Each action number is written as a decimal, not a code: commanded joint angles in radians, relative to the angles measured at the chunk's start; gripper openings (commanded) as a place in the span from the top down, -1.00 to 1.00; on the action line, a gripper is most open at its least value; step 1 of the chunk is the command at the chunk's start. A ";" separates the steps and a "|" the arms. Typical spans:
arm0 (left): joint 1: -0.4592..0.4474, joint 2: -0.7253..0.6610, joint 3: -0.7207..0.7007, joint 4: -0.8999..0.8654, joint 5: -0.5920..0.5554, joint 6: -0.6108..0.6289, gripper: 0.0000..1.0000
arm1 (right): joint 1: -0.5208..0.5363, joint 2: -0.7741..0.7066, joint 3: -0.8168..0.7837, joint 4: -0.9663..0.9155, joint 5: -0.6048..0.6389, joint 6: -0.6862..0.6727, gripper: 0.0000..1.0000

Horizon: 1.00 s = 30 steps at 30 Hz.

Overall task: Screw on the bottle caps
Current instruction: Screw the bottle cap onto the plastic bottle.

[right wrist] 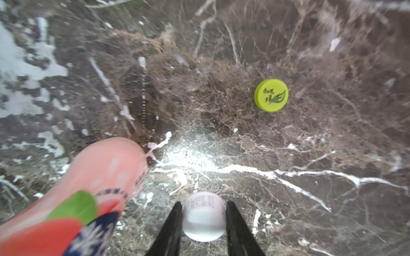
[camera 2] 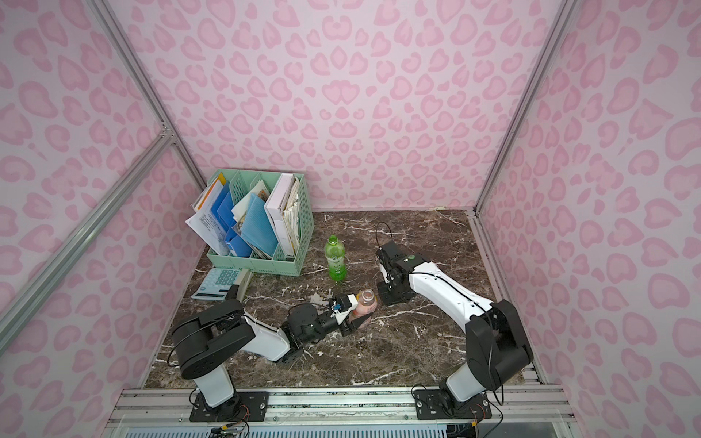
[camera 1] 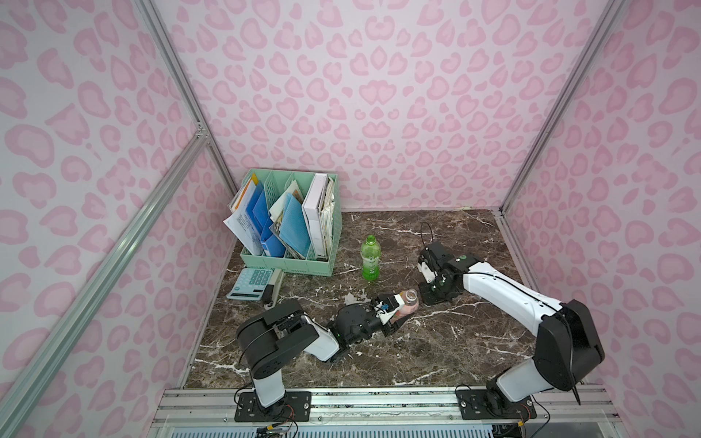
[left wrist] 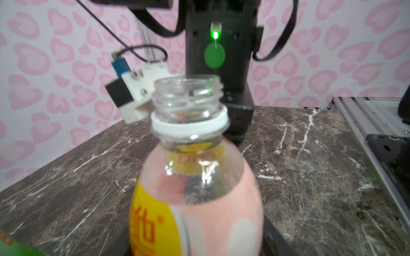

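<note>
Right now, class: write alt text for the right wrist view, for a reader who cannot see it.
The right gripper pinches a white cap, close to the camera. Beside it is a blurred pink bottle; farther off, a green cap lies alone on the marble table.

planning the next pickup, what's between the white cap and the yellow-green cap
Nothing. In the right wrist view, only bare marble tabletop lies between the white cap, gripped by the right pincer, and the yellow-green cap.
</note>
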 commanded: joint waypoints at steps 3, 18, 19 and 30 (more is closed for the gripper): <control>0.000 0.004 0.002 -0.121 0.053 0.053 -0.24 | 0.065 -0.036 0.148 -0.180 0.004 -0.014 0.33; 0.001 -0.056 0.034 -0.278 0.057 0.102 -0.15 | 0.160 -0.077 0.422 -0.358 -0.003 -0.037 0.34; 0.000 -0.054 0.036 -0.277 0.057 0.101 -0.15 | 0.165 -0.079 0.416 -0.357 -0.007 -0.037 0.34; 0.001 -0.050 0.039 -0.270 0.059 0.085 -0.15 | 0.198 -0.119 0.312 -0.316 -0.043 -0.023 0.34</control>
